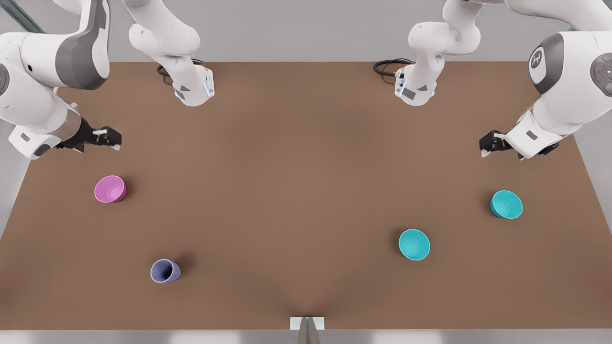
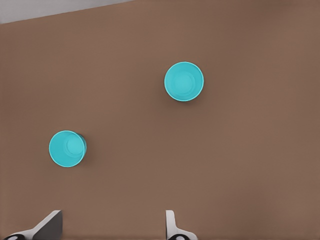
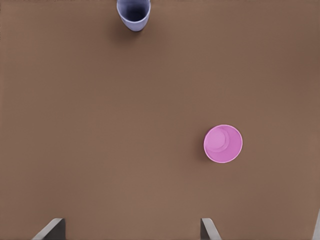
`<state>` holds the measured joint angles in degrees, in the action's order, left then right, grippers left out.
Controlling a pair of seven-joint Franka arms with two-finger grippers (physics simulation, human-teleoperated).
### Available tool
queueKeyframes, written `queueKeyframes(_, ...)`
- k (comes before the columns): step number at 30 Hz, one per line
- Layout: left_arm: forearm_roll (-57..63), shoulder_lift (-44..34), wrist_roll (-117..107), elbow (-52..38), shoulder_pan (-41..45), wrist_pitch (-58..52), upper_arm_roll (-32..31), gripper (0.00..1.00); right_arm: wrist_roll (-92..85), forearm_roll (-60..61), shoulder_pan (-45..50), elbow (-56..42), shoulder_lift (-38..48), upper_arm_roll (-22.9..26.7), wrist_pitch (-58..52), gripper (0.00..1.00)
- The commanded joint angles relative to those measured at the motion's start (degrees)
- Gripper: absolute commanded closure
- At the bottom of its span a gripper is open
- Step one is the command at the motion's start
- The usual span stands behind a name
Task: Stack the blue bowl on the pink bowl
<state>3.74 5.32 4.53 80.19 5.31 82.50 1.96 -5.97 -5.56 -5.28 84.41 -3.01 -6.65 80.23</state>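
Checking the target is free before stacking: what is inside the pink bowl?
Nothing: the pink bowl stands open and empty on the table, its pink inside showing. The table beneath it is covered.

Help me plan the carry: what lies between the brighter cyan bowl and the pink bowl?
Nothing. In the front view the table between the blue bowl and the pink bowl is bare; the lavender cup stands off that line.

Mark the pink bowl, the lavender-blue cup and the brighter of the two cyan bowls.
pink bowl (image 1: 110, 189), front view, on its inside.
lavender-blue cup (image 1: 165, 271), front view, on its opening.
blue bowl (image 1: 414, 244), front view, middle of its inside.
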Motion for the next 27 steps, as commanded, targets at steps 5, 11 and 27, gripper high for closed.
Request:
queueKeyframes(5,0.04,0.22,-0.84,-0.03,-0.13,-1.03,0.06,0.00,-7.30,-9.99,-0.34,-3.28,-6.73,-0.03,1.51,0.00)
queueKeyframes(11,0.12,0.40,-1.10,0.06,-0.21,-1.29,0.06,0.00,-25.85,-10.78,-21.34,-6.28,-31.79,-0.03,25.50,0.00)
queueKeyframes(27,0.12,0.75,-0.93,0.06,-0.21,-1.29,0.06,0.00,-33.23,-7.88,-35.41,9.98,-34.08,-5.22,33.24,0.00)
